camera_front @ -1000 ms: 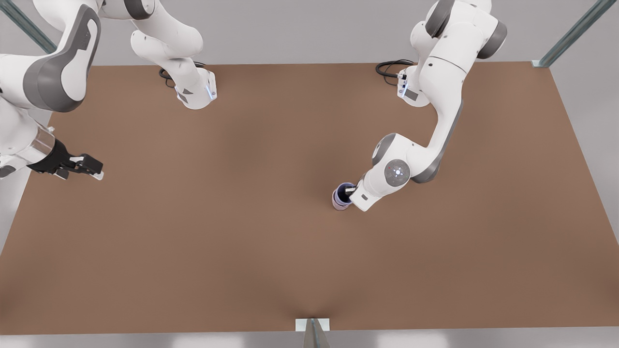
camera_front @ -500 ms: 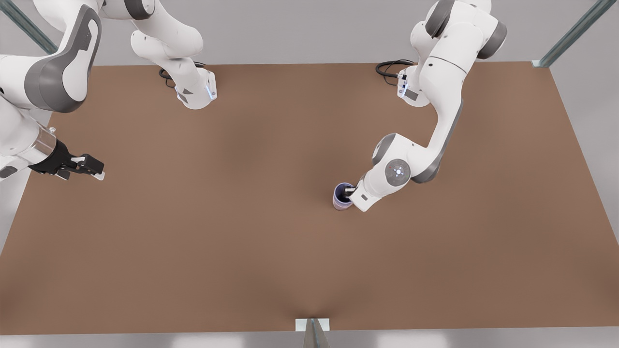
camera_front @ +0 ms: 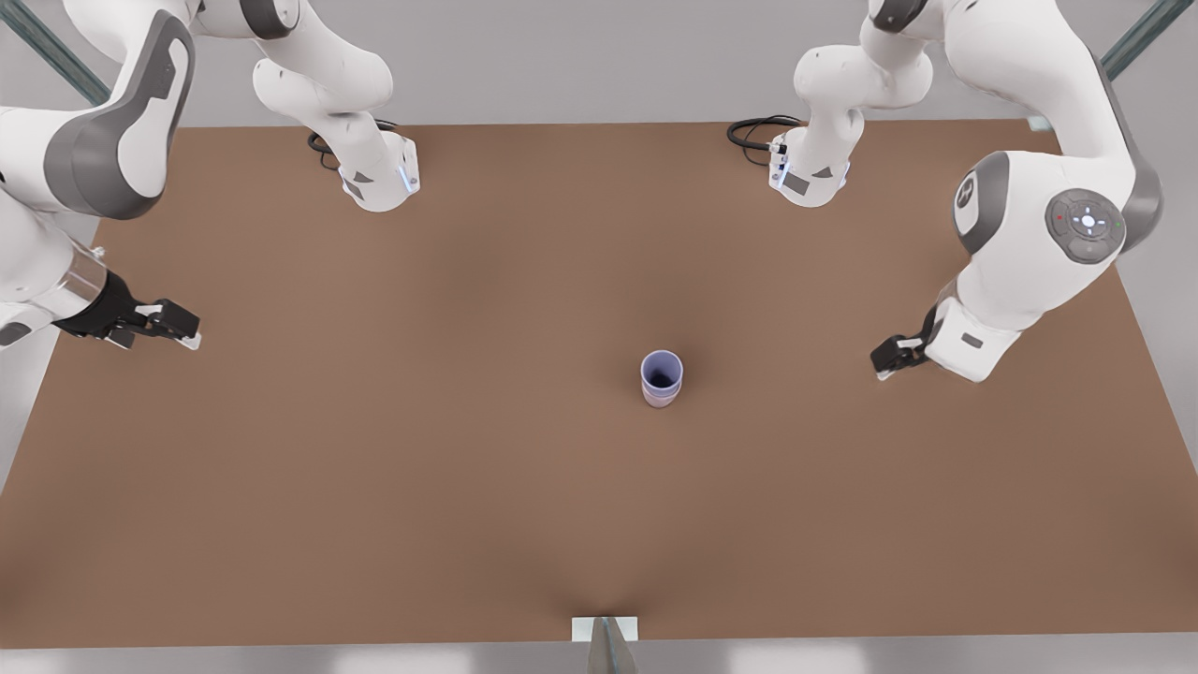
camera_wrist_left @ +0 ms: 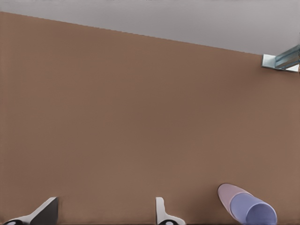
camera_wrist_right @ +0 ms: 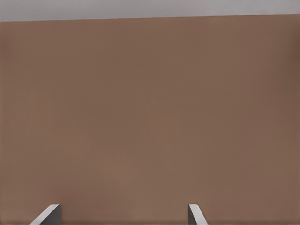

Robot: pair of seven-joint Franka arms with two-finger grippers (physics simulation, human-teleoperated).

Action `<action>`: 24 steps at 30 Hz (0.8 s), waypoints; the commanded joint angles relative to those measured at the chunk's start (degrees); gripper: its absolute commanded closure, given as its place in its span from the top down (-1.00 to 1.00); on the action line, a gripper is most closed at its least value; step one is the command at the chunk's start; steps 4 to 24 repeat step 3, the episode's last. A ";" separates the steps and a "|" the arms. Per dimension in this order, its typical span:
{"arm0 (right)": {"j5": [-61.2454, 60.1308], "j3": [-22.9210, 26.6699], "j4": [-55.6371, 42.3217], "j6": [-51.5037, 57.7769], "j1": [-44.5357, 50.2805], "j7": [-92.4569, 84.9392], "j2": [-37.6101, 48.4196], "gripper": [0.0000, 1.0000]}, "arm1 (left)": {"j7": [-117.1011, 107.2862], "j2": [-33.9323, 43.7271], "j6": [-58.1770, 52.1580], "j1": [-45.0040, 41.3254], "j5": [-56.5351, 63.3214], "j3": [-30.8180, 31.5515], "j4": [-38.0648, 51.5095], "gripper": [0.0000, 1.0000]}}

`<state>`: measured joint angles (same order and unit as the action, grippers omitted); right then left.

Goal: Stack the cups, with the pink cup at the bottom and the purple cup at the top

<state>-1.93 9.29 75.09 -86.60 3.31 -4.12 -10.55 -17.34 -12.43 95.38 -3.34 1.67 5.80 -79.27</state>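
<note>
The purple cup (camera_front: 662,368) sits nested inside the pink cup (camera_front: 662,401), and the stack stands upright a little right of the table's middle in the front view. In the left wrist view the pink cup (camera_wrist_left: 228,194) shows above and to the left of the purple cup (camera_wrist_left: 251,211). My left gripper (camera_front: 886,359) hangs at the front view's right, well apart from the stack. It is open (camera_wrist_left: 104,207) with nothing between its fingers. My right gripper (camera_front: 181,328) waits at the front view's left, open (camera_wrist_right: 123,210) and holding nothing.
The brown table (camera_front: 374,487) reaches to grey surroundings on all sides. Two arm bases (camera_front: 379,178) (camera_front: 807,173) with black cables stand along its far edge. A metal post (camera_front: 605,641) rises at the near edge, and another post (camera_wrist_left: 283,60) stands at a corner.
My left gripper has let go of the purple cup inside the pink cup, and the arm has swung away to the front view's right. The right arm barely moved.
</note>
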 commanded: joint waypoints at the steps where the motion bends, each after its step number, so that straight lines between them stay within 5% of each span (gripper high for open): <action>1: -0.18 0.11 -0.03 0.03 -0.06 -0.02 0.00 1.00 | 19.09 1.09 -4.24 1.23 1.06 2.19 -0.10 1.00; 24: -0.26 0.38 -0.03 0.03 0.03 -0.02 0.00 1.00 | 19.01 1.18 -4.24 1.49 1.41 2.63 -0.10 1.00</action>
